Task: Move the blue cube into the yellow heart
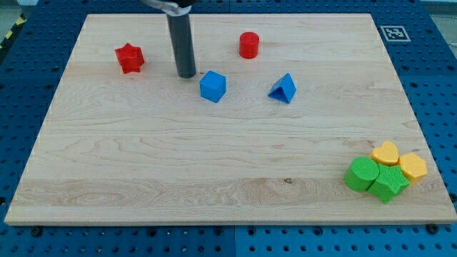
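The blue cube (pixel 213 86) lies on the wooden board in the upper middle of the view. The yellow heart (pixel 386 153) lies far off at the lower right, in a tight cluster of blocks. My tip (pixel 186 74) rests on the board just to the upper left of the blue cube, with a small gap between them. The rod rises straight up out of the view's top.
A red star (pixel 130 58) lies left of the tip. A red cylinder (pixel 248 44) and a blue triangular block (pixel 283 88) lie right of the cube. A yellow hexagon (pixel 413 167), a green cylinder (pixel 362 174) and a second green block (pixel 388 183) touch the heart.
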